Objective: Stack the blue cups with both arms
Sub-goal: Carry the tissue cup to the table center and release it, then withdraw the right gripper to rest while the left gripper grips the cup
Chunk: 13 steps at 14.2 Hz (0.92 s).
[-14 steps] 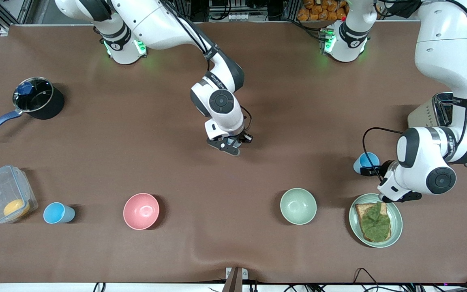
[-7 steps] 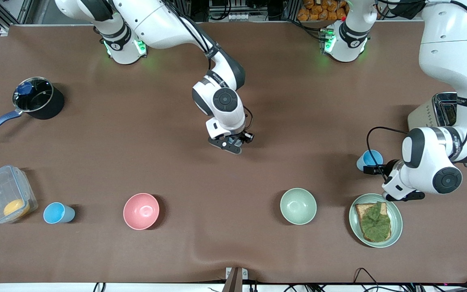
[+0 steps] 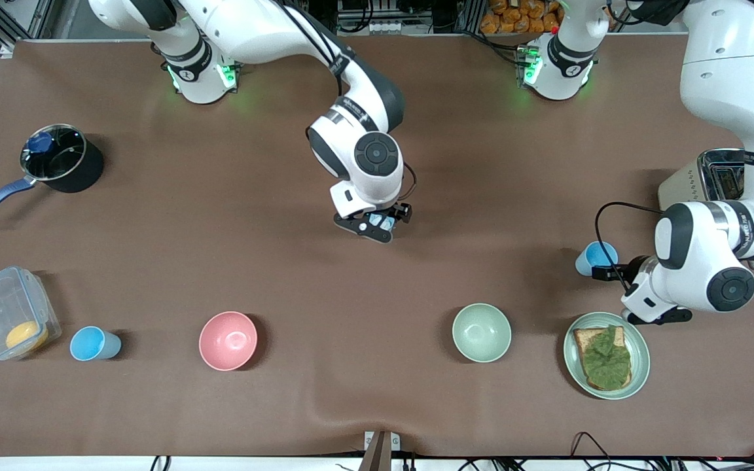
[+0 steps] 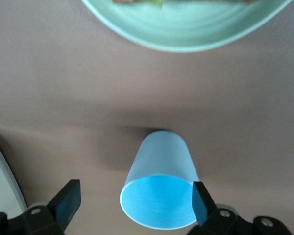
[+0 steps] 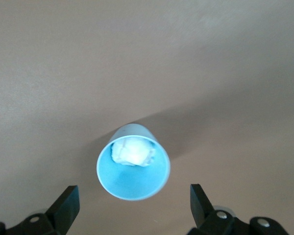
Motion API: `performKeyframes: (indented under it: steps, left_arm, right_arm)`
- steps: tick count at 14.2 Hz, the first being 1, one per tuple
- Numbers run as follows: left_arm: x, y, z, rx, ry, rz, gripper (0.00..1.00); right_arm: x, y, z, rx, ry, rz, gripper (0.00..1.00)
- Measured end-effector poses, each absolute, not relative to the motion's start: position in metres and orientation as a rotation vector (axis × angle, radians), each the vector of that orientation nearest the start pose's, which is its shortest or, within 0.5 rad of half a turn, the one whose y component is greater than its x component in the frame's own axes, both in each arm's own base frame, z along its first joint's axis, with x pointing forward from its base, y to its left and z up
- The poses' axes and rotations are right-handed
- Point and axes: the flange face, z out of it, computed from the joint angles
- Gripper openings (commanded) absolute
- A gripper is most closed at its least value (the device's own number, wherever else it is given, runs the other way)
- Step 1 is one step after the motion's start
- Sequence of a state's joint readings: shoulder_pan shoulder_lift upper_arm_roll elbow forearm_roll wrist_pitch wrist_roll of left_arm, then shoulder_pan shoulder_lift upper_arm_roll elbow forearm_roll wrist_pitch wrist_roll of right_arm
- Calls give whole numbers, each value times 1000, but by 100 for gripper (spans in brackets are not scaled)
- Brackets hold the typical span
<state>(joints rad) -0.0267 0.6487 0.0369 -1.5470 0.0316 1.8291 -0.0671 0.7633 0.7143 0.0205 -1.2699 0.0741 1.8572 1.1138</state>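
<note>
Near the toast plate (image 3: 573, 363), the left gripper (image 4: 132, 203) stands spread around one upright blue cup (image 4: 159, 188); the right gripper (image 5: 132, 205), released, hovers above the lump-filled cup (image 5: 133, 169) mid-table.

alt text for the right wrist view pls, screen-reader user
A light-blue cup with a white lump inside stands on the brown table, centred between the right gripper's open fingers, which do not touch it.
</note>
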Motion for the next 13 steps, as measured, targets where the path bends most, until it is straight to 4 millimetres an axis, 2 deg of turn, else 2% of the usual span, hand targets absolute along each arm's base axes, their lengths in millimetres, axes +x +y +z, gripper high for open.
performKeyframes:
  steps: [1, 2, 5, 7, 10, 13]
  left_arm:
    - [655, 9, 240, -3022, -97, 584, 100]
    - [652, 11, 235, -3020, -102, 600, 100]
    - [646, 18, 220, -3029, -114, 566, 100]
    - [644, 18, 216, -3050, -114, 478, 100]
    - [636, 19, 220, -3054, -116, 465, 100]
    - [632, 20, 222, -3051, -119, 485, 100]
  right_arm:
    - [525, 501, 341, -3151, 527, 238, 100]
    - [540, 477, 362, -3161, 473, 252, 100]
    - [587, 376, 421, -3178, 344, 332, 100]
    - [613, 309, 445, -3164, 265, 361, 100]
    - [643, 210, 461, -3131, 119, 378, 100]
    - [663, 101, 454, -3086, -20, 394, 100]
